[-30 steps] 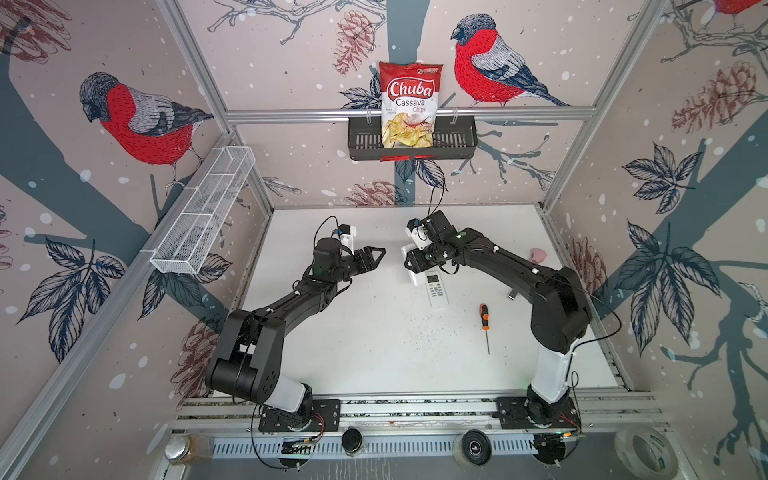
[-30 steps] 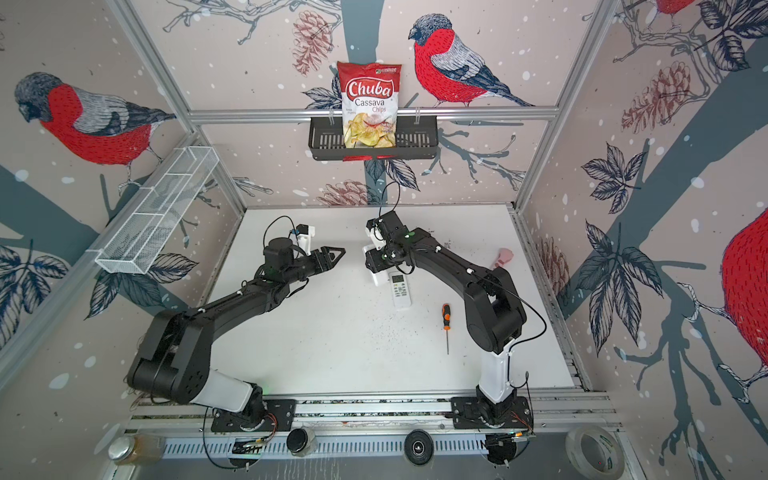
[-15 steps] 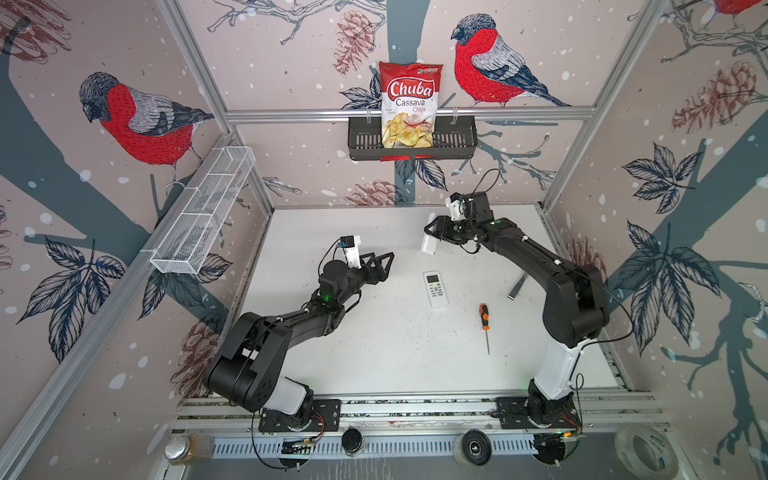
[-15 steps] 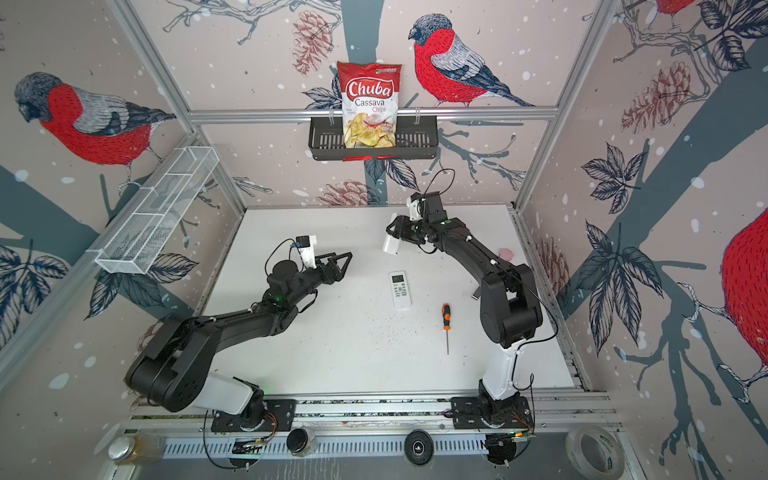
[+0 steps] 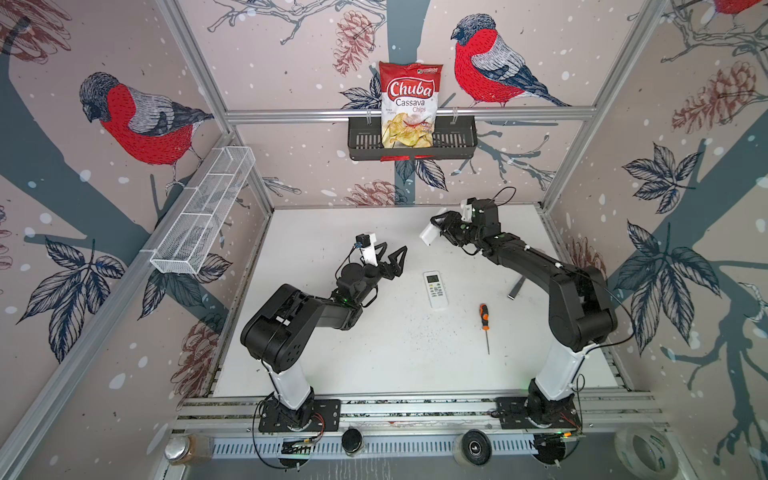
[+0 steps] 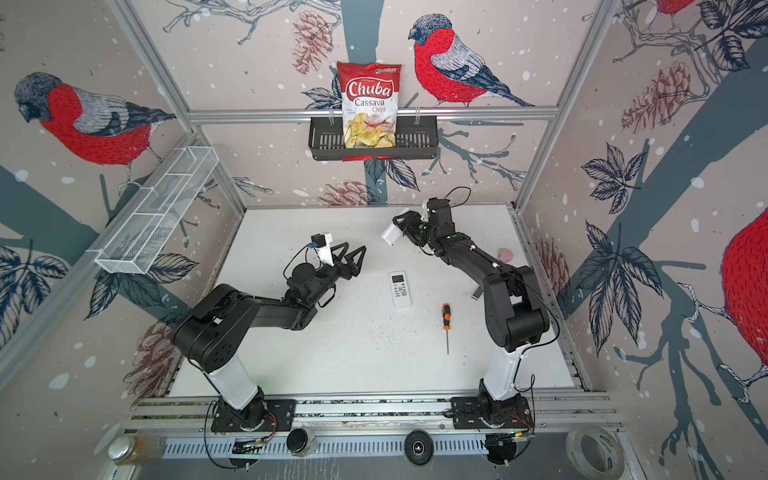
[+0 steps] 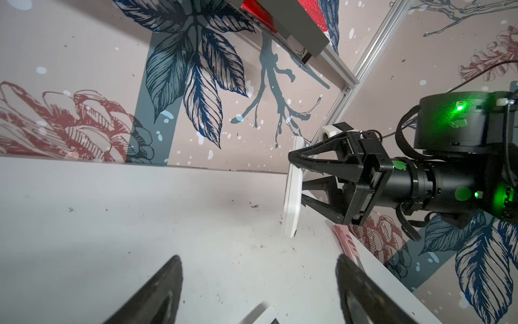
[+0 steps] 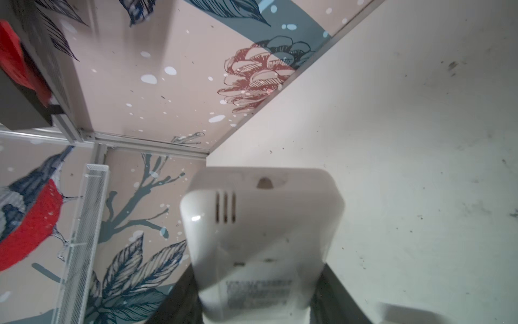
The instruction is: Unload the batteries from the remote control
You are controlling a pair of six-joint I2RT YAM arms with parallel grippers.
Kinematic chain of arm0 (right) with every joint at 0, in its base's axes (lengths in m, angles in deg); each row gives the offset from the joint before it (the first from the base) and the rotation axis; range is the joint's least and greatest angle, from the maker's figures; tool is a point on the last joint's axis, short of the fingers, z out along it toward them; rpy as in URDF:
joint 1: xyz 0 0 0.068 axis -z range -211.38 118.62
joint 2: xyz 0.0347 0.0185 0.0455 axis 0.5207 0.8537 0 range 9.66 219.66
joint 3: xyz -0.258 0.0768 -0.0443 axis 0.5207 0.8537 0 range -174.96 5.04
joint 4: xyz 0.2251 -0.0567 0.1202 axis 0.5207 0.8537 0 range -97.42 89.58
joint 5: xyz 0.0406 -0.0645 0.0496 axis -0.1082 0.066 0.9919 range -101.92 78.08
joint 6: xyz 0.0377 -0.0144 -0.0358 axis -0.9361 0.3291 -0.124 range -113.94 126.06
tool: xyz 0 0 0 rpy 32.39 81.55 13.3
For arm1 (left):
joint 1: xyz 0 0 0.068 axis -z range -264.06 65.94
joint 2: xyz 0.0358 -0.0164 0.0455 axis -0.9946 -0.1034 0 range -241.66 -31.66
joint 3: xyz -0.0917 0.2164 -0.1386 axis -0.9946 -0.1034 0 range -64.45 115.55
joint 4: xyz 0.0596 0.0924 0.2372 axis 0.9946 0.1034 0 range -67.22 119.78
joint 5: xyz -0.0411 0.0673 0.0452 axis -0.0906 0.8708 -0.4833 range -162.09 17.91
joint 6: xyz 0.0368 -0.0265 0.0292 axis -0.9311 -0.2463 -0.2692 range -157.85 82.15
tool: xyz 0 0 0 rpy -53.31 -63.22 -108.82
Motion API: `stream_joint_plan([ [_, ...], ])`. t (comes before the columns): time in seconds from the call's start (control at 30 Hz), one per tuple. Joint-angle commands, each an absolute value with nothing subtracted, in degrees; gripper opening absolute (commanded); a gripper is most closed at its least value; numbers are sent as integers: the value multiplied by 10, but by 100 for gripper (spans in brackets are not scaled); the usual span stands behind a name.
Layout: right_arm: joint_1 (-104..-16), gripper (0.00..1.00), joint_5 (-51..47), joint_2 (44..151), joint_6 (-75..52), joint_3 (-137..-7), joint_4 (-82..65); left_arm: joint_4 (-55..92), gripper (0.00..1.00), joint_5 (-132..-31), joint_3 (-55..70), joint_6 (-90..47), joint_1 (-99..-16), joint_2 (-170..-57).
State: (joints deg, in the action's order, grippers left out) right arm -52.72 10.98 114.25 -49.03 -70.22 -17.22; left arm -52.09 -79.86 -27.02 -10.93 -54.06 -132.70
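My right gripper (image 5: 438, 226) is shut on a white remote control (image 5: 429, 235), holding it in the air over the back of the table. The right wrist view shows that remote's plain back (image 8: 260, 238) with a label, its sides between my fingers (image 8: 179, 297). In the left wrist view it hangs edge-on (image 7: 293, 202) from the right gripper (image 7: 297, 179). A second white remote (image 5: 435, 289) lies face up mid-table. My left gripper (image 5: 394, 251) hovers left of it, open and empty (image 7: 258, 269). The batteries are hidden.
An orange-handled screwdriver (image 5: 484, 316) lies right of the table remote. A dark grey bar (image 5: 515, 289) and a pink item (image 6: 505, 253) lie near the right wall. A wire basket (image 5: 203, 216) hangs on the left wall, a black basket (image 5: 457, 143) with a chips bag on the back wall.
My right gripper carried its white remote up and away from the table's middle toward the back right. My left gripper moved slightly to the right and opened wider.
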Motion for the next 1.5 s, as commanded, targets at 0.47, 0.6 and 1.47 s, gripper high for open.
stream_joint_plan([
  [0.47, -548, 23, -15, 1120, -542, -659, -305, -522, 65, -762, -123, -129, -498, -1430],
  [0.6, -555, 23, -47, 1104, -563, -626, -341, -510, 60, -727, -102, -133, -483, -1448],
  [1.47, -572, 22, -35, 1125, -602, -577, -396, -496, 36, -715, -40, -104, -461, -1531],
])
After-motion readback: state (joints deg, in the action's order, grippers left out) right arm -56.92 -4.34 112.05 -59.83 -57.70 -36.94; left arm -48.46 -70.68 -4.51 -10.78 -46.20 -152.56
